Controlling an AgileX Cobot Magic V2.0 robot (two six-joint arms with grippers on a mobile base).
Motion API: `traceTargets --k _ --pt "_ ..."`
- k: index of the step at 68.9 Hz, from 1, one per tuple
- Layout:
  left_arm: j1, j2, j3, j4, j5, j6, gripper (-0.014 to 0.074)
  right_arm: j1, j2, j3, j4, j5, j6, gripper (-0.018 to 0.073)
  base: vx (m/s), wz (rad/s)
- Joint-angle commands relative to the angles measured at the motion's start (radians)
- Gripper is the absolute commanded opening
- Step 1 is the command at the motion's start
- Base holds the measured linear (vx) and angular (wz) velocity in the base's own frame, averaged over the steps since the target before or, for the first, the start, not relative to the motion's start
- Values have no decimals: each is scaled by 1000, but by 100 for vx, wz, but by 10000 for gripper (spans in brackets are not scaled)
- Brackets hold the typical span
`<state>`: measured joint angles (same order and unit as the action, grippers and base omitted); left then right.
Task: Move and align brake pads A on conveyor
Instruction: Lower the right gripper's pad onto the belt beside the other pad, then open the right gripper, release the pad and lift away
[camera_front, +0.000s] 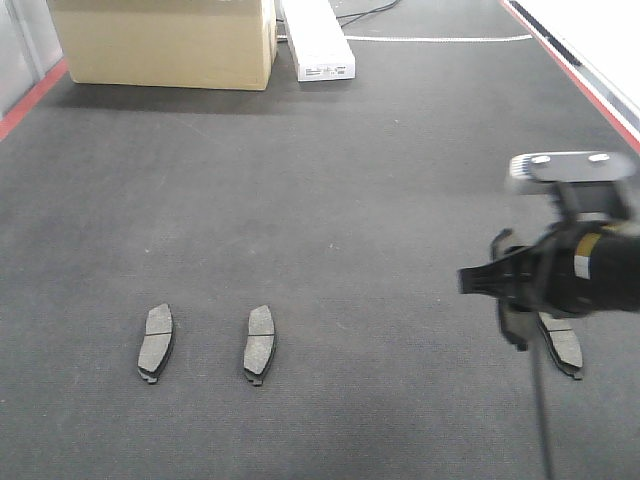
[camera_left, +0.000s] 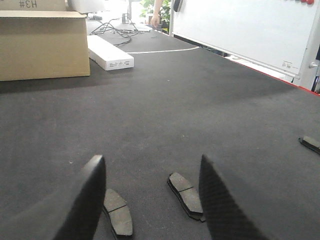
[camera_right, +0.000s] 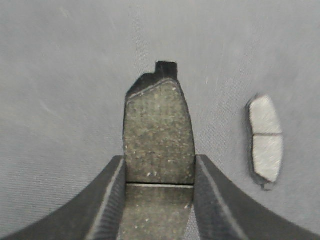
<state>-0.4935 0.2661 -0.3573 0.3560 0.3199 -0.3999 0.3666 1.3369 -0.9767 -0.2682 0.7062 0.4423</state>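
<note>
Two brake pads A lie side by side on the dark conveyor belt (camera_front: 330, 200) at front left, one to the left (camera_front: 155, 343) and one to the right (camera_front: 260, 345). They also show in the left wrist view (camera_left: 118, 212) (camera_left: 186, 195), below my open, empty left gripper (camera_left: 151, 162). My right gripper (camera_front: 480, 280) hovers above the belt at right, shut on a third pad (camera_right: 157, 125) that sticks out past the fingers. A fourth pad (camera_front: 562, 345) lies on the belt beneath that arm; it also shows in the right wrist view (camera_right: 266, 142).
A cardboard box (camera_front: 165, 40) and a long white box (camera_front: 320, 40) stand at the belt's far end. Red side rails run along the left (camera_front: 30, 100) and right (camera_front: 590, 85) edges. A white panel (camera_left: 250, 30) stands beyond the right rail.
</note>
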Motion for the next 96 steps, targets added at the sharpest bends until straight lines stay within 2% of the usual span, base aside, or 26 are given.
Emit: traceTargets --k 1,9,21,40,60,67,78,88,96 --pt "-4 9 -25 8 -71 -9 393 -6 68 -79 -18 -12 -3 19 0 0" --pt "-4 9 -25 8 -71 -9 393 -6 167 -126 -11 21 -33 21 0 0" --pt "-4 9 -25 8 -71 -9 393 -6 295 -190 49 53 -112 25 0 0" --pt "-4 9 -25 8 -71 -9 393 -7 447 -291 88 92 -167 32 0 0" --pt "-4 9 -25 8 -71 -9 393 -11 542 -350 112 97 -168 72 0 0" --pt "-4 9 -25 8 -71 -9 393 -31 561 -359 138 105 -176 122 0 0" --pt "-4 9 -25 8 -71 -9 393 -63 566 -359 186 115 -245 284 0 0" --pt "-4 9 -25 8 -71 -9 393 -65 559 -359 181 117 -263 434 0 0" --pt "-4 9 -25 8 -71 -9 393 -65 532 -359 181 119 -263 491 0 0"
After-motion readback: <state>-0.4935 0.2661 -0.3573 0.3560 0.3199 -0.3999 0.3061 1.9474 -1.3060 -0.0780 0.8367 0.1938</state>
